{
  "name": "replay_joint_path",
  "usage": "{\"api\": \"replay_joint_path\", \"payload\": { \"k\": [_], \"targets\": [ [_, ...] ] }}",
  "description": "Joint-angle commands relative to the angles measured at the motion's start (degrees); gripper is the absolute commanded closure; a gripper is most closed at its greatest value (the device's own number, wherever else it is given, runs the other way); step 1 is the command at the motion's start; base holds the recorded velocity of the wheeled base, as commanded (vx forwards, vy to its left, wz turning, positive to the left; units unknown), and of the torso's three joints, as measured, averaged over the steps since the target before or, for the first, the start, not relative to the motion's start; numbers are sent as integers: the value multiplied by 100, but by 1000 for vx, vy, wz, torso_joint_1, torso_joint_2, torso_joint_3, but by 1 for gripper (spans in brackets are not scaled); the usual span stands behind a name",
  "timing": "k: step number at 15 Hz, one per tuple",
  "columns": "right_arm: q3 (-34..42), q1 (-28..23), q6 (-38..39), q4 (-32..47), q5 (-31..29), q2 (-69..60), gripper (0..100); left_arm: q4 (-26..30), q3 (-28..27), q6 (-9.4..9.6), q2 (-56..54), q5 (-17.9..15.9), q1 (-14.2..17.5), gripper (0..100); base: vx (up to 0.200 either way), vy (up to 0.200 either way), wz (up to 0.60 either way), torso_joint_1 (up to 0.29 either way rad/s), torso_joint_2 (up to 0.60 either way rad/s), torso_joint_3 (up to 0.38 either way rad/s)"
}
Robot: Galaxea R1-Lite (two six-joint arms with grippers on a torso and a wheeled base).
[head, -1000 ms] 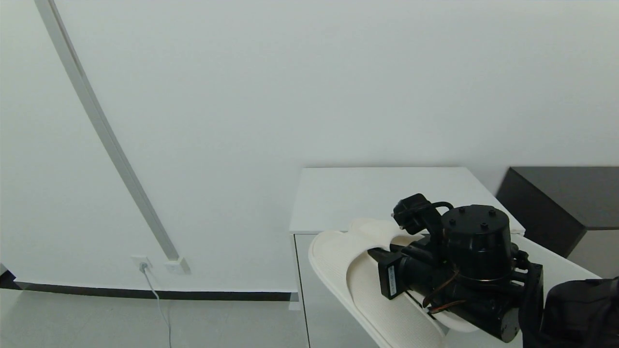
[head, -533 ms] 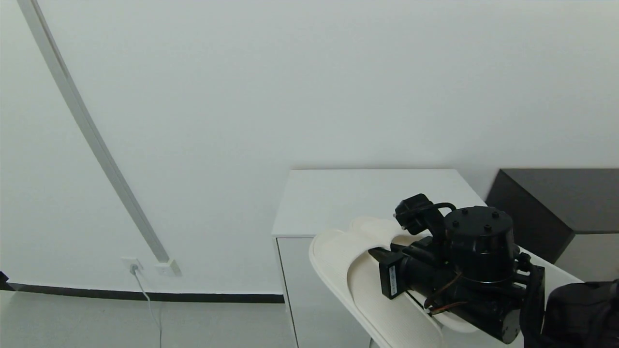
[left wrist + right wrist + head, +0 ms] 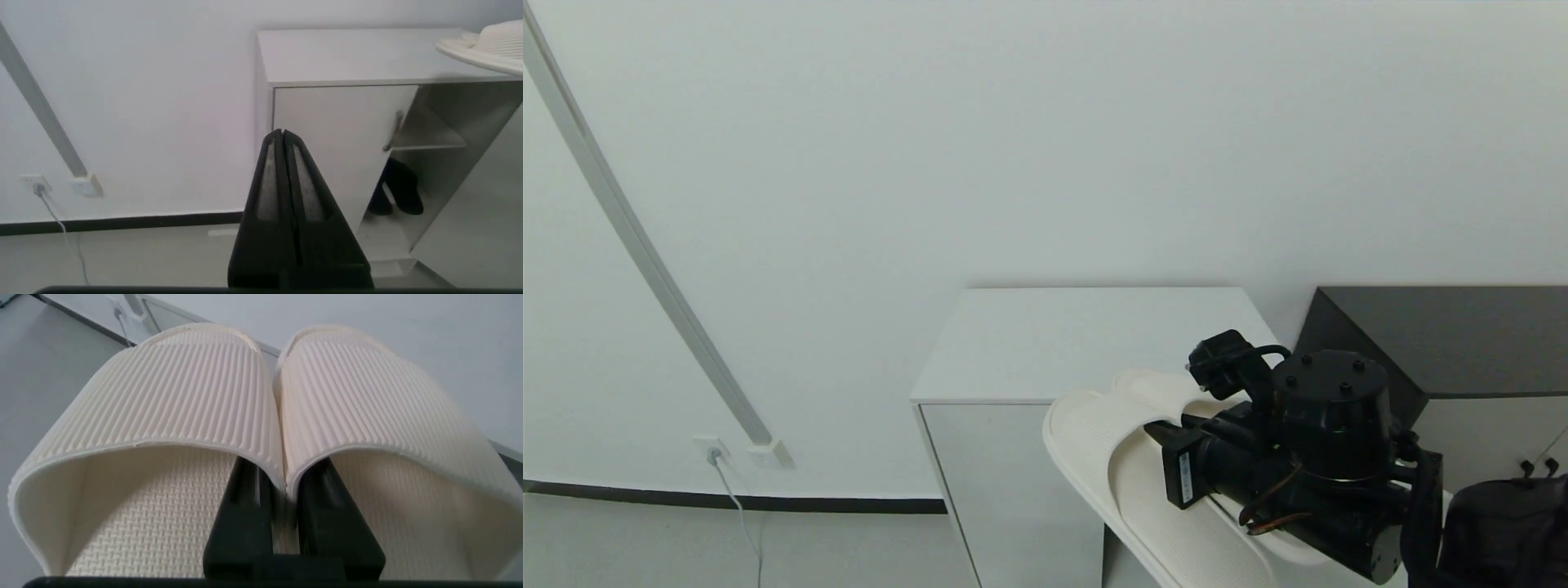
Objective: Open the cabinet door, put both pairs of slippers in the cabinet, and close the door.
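Cabinet (image 3: 1078,343) was the big white box at about 6 o'clock in the head view, with a dark unit (image 3: 1445,327) just beside it at its 3 o'clock. From the left wrist view it was already open on one side, with a shelf (image 3: 433,135) inside and a dark pair (image 3: 396,192) on the bottom, shoes or slippers, I couldn't tell which. The closed door panel (image 3: 343,147) had a slim handle (image 3: 395,131) on its edge. So I'd say the opening step was done and this was the carry-in part. The cream slippers (image 3: 1111,457) hung in the air at roughly 5 o'clock in front of the cabinet, not touching it, toes pointing toward 10 o'clock. The right gripper (image 3: 282,490) had them pinched together by their inner edges, side by side. The left gripper (image 3: 283,163) was squeezed closed on nothing, aimed at the cabinet front. My guess for the next move: line up with the open side, slide the pair onto the shelf or floor without clipping the top, then let go. For writing, there was only a tiny white label (image 3: 1184,472) on the right gripper, too small to read.
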Motion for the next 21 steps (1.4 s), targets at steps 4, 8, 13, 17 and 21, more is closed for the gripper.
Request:
{"api": "replay_joint_path", "payload": {
  "k": [4, 8, 13, 17, 21],
  "targets": [
    [53, 1, 2, -23, -4, -1, 100, -1, 2, -4, 7, -8, 4, 100, 0, -150, 0, 3, 1, 2],
    [88, 1, -7, -75, 5, -28, 100, -1, 2, -4, 7, 1, 4, 100, 0, 0, 0, 0, 0, 0],
    [88, 1, -25, -75, 5, -1, 100, -1, 2, -4, 7, 1, 4, 100, -40, 0, 0, 0, 0, 0],
    [123, 1, -34, -75, 13, -1, 100, -1, 2, -4, 7, 1, 4, 100, -150, 0, 0, 8, 7, -3],
    [141, 1, -42, -75, 31, 8, 100, -1, 2, -13, 7, 1, 4, 100, 0, 0, 0, 0, 0, 0]
  ]
}}
